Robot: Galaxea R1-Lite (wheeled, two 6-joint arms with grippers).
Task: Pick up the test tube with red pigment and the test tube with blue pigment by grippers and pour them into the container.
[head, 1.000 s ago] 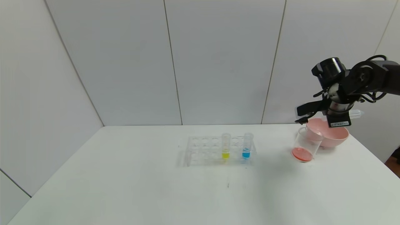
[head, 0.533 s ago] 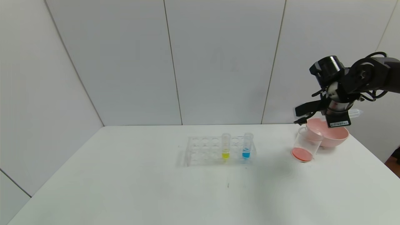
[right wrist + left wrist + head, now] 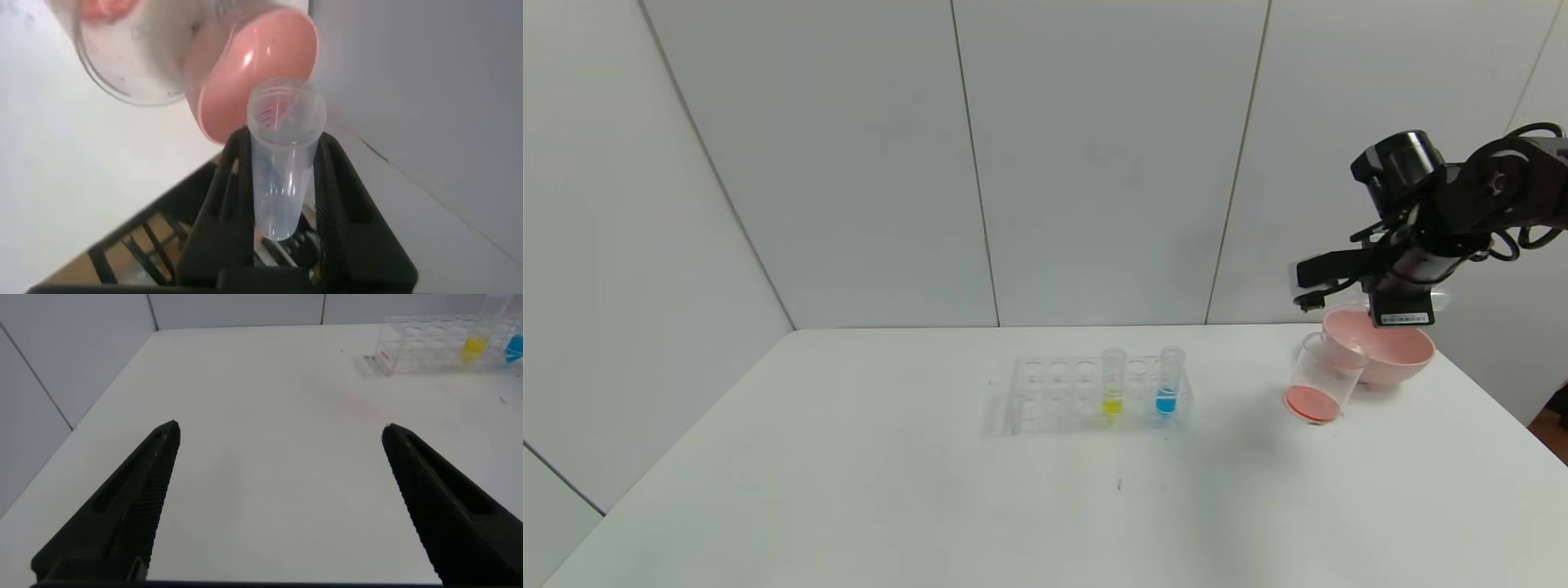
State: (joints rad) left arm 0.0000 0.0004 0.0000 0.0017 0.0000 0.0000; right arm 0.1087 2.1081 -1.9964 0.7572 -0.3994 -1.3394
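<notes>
My right gripper (image 3: 1409, 296) is shut on the test tube with red pigment (image 3: 282, 163), which looks nearly empty, with only a faint orange trace. It holds the tube roughly level above the pink bowl (image 3: 1401, 359). The container (image 3: 1321, 380) stands left of the bowl with orange-red liquid at its bottom; it also shows in the right wrist view (image 3: 131, 57). The test tube with blue pigment (image 3: 1168, 382) stands upright in the clear rack (image 3: 1054, 392). My left gripper (image 3: 279, 431) is open and empty over bare table, far from the rack.
A tube with yellow liquid (image 3: 1112, 384) stands in the rack beside the blue one. The white table (image 3: 931, 490) ends close behind the bowl, with a grey wall beyond. The rack shows far off in the left wrist view (image 3: 425, 351).
My right gripper has risen and shifted a little right, away from the container, still holding the tube. The container, rack and other tubes have not moved.
</notes>
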